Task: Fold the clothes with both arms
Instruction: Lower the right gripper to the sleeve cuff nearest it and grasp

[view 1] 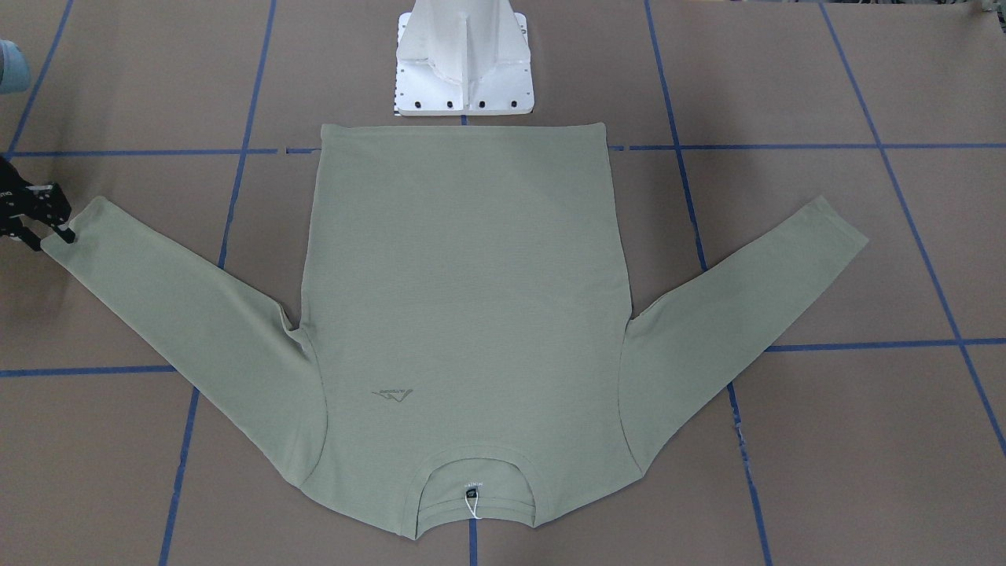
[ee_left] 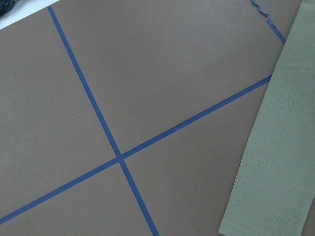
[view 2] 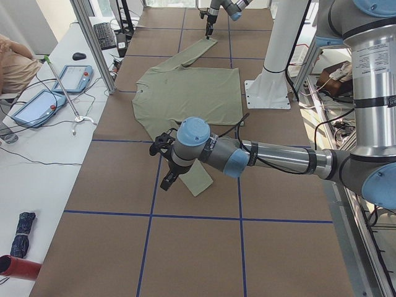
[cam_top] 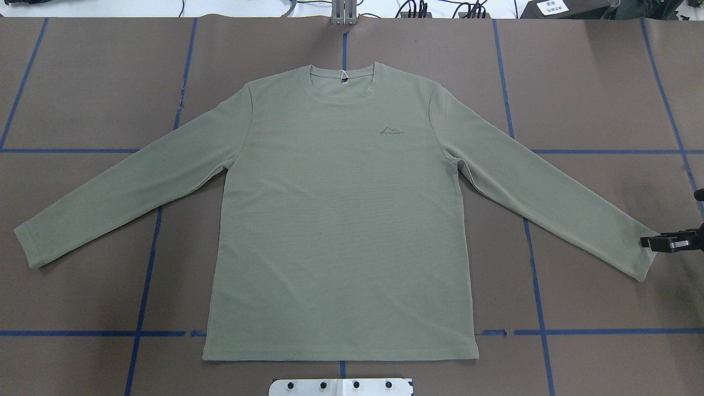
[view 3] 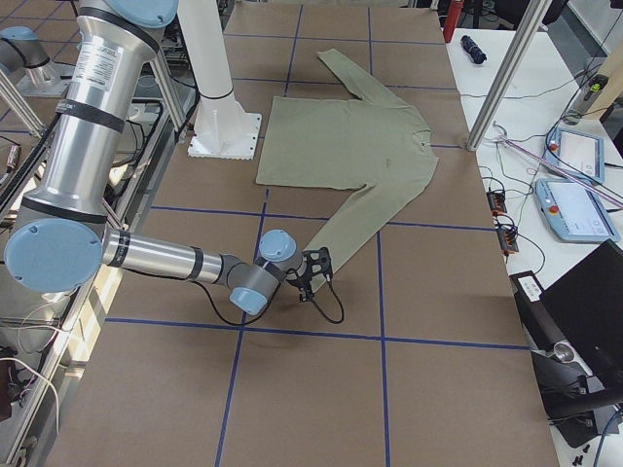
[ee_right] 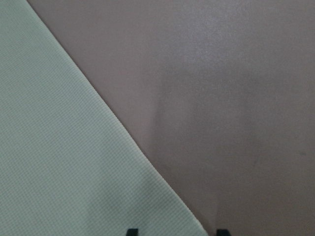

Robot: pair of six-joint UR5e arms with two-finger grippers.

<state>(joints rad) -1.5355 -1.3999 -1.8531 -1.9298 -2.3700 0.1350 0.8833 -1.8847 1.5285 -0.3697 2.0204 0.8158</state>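
Sleeve grasp: your black right gripper [cam_top: 650, 242], jaws parted, cuff of the pale sage-green knit shirt [cam_top: 341, 220] seemingly between them; close next. Jaws of left gripper [view 2: 163, 164]: cannot tell.

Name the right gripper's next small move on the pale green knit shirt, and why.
Probably close the right gripper on the sleeve cuff of the pale green knit shirt: its fingertips stand apart astride the cuff's edge, and the shirt lies flat, unfolded.
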